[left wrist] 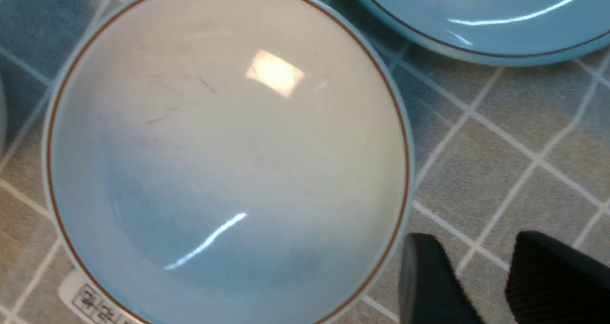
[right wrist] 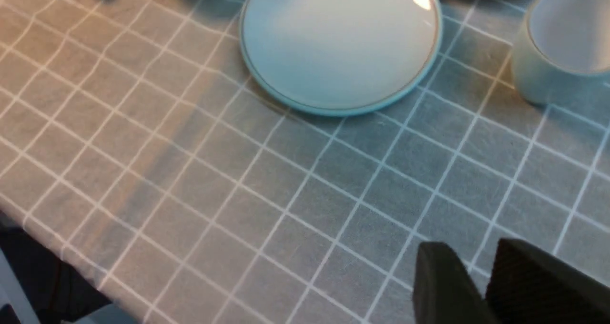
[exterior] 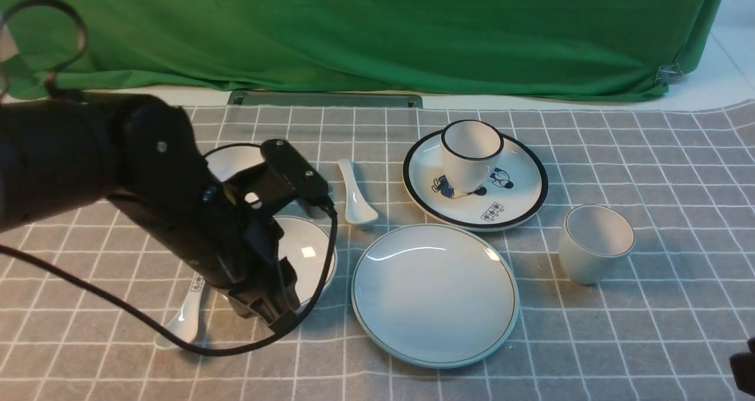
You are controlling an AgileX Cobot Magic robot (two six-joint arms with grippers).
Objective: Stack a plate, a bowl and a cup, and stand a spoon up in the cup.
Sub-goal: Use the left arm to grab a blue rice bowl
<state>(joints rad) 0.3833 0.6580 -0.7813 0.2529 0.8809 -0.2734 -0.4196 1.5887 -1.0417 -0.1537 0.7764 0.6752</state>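
The plain white plate (exterior: pixel 435 295) lies at the centre front. To its left sits the thin-rimmed bowl (exterior: pixel 312 242), partly hidden by my left arm; it fills the left wrist view (left wrist: pixel 224 147). My left gripper (left wrist: pixel 472 248) hangs just outside the bowl's rim on its front side, open, with only cloth between its fingers. The thin-rimmed cup (exterior: pixel 596 242) stands upright to the right of the plate. The plain spoon (exterior: pixel 354 194) lies behind the bowl. My right gripper (right wrist: pixel 472 255) is raised at the front right, slightly open and empty, well short of the cup (right wrist: pixel 557 43).
A black-rimmed cartoon plate (exterior: pixel 475 180) carries a black-rimmed cup (exterior: pixel 472 153) behind the plain plate. Another bowl (exterior: pixel 236 159) sits at the back left. A spoon with a marked handle (exterior: pixel 186 312) lies front left of the bowl. The table's front edge shows in the right wrist view.
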